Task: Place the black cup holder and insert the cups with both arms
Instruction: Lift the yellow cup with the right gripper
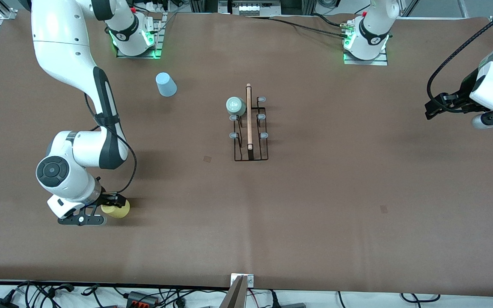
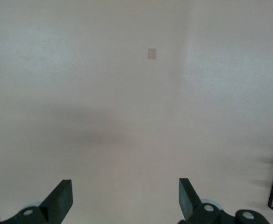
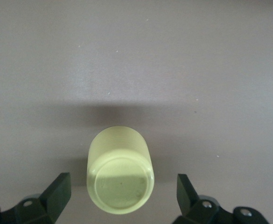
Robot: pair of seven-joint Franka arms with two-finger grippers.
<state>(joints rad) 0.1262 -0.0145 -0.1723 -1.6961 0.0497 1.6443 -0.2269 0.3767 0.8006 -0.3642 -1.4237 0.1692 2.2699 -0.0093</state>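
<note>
Fingers of the right gripper point(image 3: 122, 196) stand open around the upside-down yellow cup point(image 3: 120, 176) on the counter point(image 1: 315, 205), nearer the front camera than the black cup holder point(image 1: 250, 128), which carries the mint cup point(image 1: 235, 105). Left gripper point(image 2: 125, 200) waits open.

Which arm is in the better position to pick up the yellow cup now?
The right arm. Its right gripper is open around the yellow cup, fingers apart on both sides of it. The left gripper, open too, waits at the left arm's end of the table.
</note>
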